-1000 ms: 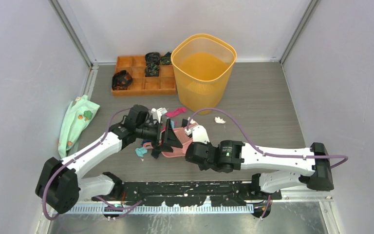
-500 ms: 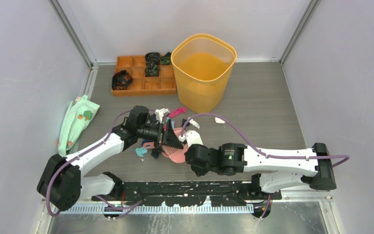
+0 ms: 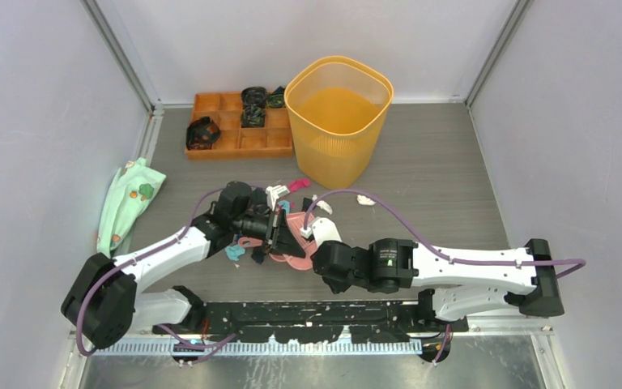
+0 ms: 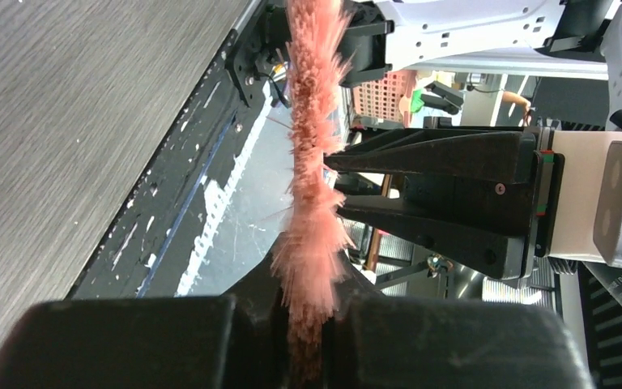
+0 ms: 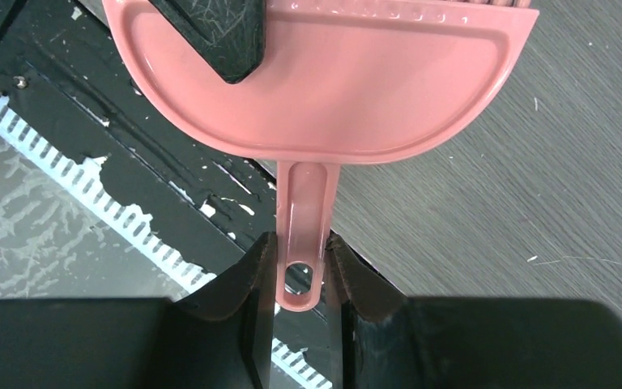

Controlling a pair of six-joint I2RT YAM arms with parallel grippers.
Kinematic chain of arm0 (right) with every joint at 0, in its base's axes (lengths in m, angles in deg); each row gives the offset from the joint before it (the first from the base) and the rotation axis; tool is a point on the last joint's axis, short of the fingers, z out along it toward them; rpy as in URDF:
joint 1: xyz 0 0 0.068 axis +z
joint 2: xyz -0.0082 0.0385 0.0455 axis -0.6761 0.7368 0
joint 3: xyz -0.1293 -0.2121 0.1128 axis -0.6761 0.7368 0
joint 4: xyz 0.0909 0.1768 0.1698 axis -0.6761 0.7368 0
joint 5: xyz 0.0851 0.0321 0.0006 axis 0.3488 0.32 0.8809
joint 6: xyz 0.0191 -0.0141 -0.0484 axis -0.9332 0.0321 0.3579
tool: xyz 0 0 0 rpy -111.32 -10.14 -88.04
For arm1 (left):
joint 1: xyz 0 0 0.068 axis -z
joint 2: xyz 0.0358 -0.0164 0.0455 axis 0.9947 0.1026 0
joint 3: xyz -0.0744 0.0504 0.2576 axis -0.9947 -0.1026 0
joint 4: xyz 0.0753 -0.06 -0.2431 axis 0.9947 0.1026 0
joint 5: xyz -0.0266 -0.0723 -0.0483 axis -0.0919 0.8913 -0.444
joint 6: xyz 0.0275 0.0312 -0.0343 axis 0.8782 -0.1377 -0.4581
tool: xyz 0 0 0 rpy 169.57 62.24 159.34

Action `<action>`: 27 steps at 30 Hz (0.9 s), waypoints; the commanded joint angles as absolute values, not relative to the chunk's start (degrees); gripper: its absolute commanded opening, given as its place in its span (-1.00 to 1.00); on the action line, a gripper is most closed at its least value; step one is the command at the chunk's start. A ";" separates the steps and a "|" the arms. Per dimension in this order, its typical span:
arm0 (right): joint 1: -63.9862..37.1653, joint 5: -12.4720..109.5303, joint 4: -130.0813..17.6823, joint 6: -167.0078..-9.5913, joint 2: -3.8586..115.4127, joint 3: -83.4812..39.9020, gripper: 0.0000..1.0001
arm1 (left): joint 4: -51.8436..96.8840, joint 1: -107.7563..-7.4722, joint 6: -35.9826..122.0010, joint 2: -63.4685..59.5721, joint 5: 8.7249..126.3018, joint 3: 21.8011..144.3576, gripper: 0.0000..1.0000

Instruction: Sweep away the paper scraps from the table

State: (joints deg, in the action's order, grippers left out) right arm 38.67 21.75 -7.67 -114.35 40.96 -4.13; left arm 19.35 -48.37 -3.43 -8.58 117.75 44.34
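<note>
My left gripper [image 4: 308, 340] is shut on the pink bristles of a small brush [image 4: 316, 121], which stands up between its fingers. My right gripper [image 5: 301, 267] is shut on the handle of the pink brush [image 5: 356, 89]. From above, both grippers meet mid-table, with the left gripper [image 3: 275, 231] just over the dustpan [image 3: 294, 261]. Paper scraps lie around them on the table [image 3: 437, 170]: a teal scrap [image 3: 234, 253] on the left, a magenta scrap [image 3: 297, 185] and a white one [image 3: 274, 193] beyond, another white scrap [image 3: 365, 199] to the right.
An orange bin [image 3: 338, 113] stands at the back centre. Left of it is an orange compartmented tray [image 3: 235, 130] holding black-and-green bands. A mint-green cloth [image 3: 129, 203] lies by the left wall. A black metal rail [image 3: 308, 312] runs along the near edge.
The left gripper has closed from wide open onto the brush bristles and shifted slightly right. The right arm and brush have moved a little nearer.
</note>
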 commanded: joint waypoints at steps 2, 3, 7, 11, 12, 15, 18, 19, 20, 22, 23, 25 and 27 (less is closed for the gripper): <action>38.76 13.69 -7.60 -116.35 38.22 -7.43 -0.53 | 8.83 -47.47 -10.17 -9.26 117.92 43.52 -0.99; 38.76 9.17 -4.34 -120.16 37.04 -8.28 -0.17 | 7.58 -47.54 -11.41 -9.74 116.22 43.11 -0.99; 38.72 -5.86 8.08 -138.60 26.24 -10.29 0.45 | 1.71 -47.48 -15.99 -13.51 107.79 39.84 -0.99; 38.74 -8.51 5.77 -151.35 10.37 -3.68 0.49 | -7.00 -47.54 -21.64 -19.46 95.41 35.24 -0.99; 38.74 -8.02 1.98 -151.82 6.01 -1.15 0.49 | -8.75 -47.55 -23.12 -21.17 92.95 34.21 -0.99; 38.72 -5.95 -10.24 -150.38 -4.56 6.51 0.49 | -13.54 -47.50 -26.53 -26.10 85.22 31.29 -0.99; 38.68 -6.95 -16.33 -150.59 -9.32 10.65 0.46 | -16.97 -47.49 -28.75 -31.12 78.28 28.45 -0.99; 38.75 -7.35 -17.65 -150.53 -9.65 11.31 0.45 | -17.41 -47.49 -29.12 -32.07 76.89 28.37 -0.99; 38.74 -7.63 -18.94 -150.13 -9.45 11.60 0.46 | -17.72 -47.54 -29.27 -32.85 75.99 28.40 -0.99; 38.72 -8.39 -20.49 -149.85 -7.91 11.55 0.46 | -19.12 -47.54 -30.21 -33.63 74.94 28.74 -0.99; 38.72 -8.68 -21.35 -149.53 -6.84 11.39 0.45 | -19.31 -47.55 -30.60 -33.65 74.75 28.98 -0.99; 38.73 -8.81 -25.54 -147.66 -4.72 11.49 0.45 | -19.89 -47.55 -31.40 -33.20 75.16 29.43 -0.99; 38.73 -8.03 -32.43 -143.87 -4.08 12.88 0.45 | -21.98 -47.55 -32.54 -32.39 75.58 28.97 -0.99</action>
State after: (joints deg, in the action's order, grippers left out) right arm 38.63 -6.20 -17.92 -147.77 -6.12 11.89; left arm -14.84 -47.71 -29.59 -32.93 78.08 28.23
